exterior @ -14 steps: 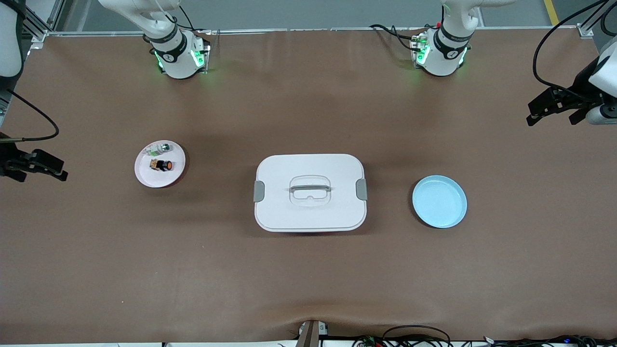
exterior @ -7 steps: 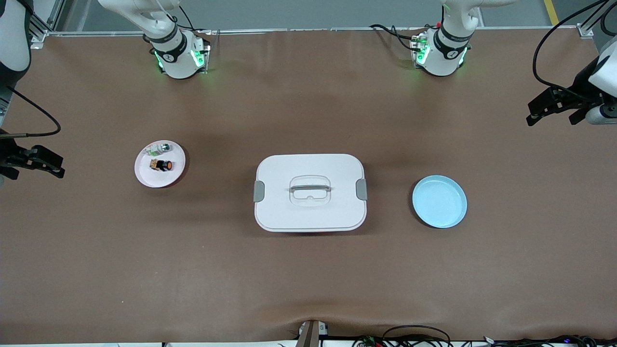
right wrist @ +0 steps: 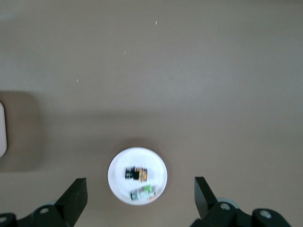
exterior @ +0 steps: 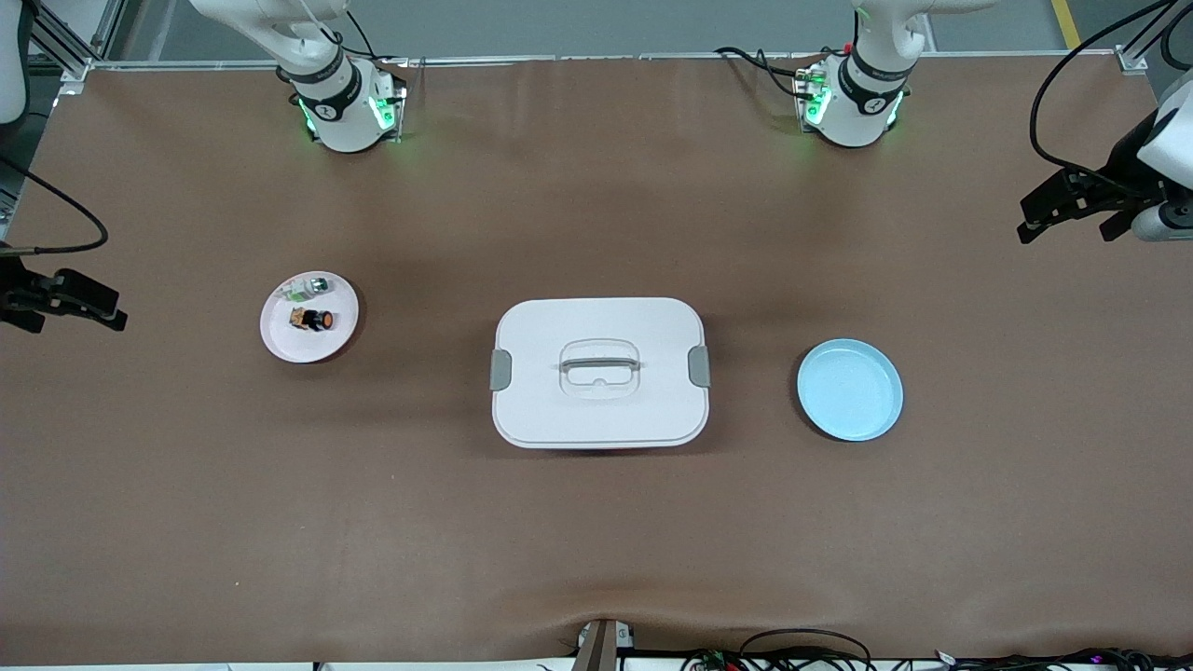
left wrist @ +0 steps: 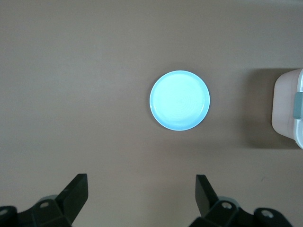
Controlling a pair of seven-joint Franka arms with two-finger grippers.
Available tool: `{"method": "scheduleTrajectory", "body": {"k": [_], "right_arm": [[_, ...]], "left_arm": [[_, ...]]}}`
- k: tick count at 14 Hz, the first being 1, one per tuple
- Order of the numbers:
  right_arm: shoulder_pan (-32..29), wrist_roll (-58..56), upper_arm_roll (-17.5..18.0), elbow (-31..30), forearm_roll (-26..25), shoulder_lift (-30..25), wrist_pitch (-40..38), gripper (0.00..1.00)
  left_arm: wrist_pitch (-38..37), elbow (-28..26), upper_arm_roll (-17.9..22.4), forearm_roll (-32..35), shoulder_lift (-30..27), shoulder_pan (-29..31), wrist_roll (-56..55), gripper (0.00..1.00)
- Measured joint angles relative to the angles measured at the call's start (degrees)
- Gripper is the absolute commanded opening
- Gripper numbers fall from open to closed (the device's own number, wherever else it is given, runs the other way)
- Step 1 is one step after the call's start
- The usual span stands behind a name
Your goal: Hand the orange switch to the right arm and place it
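The orange switch [exterior: 316, 320] lies on its side on a small white plate [exterior: 284, 340] toward the right arm's end of the table. A silver-and-green switch [exterior: 310, 287] lies on the same plate. My right gripper [exterior: 75, 317] is open and empty, up over the table's edge at the right arm's end. In the right wrist view the gripper [right wrist: 139, 189] looks down on the plate [right wrist: 118, 168] and the orange switch [right wrist: 138, 174]. My left gripper [exterior: 1067, 228] is open and empty, up over the left arm's end of the table; it also shows in the left wrist view [left wrist: 142, 187].
A white lidded box [exterior: 599, 410] with a handle and grey clips stands at the table's middle. An empty light blue plate [exterior: 849, 389] lies beside it toward the left arm's end, and shows in the left wrist view [left wrist: 180, 100].
My right gripper has shifted a little toward the robots' bases. The left arm and the things on the table have not moved.
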Motion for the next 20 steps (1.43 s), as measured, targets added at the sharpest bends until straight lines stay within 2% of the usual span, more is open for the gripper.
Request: {"method": "scheduleTrajectory", "body": {"k": [20], "right_arm": [[-0.42, 0.00, 1.06, 0.29, 0.15, -6.44, -15.29, 1.00]], "left_arm": [[-0.44, 0.00, 0.00, 0.00, 0.20, 0.00, -0.04, 1.00]]}}
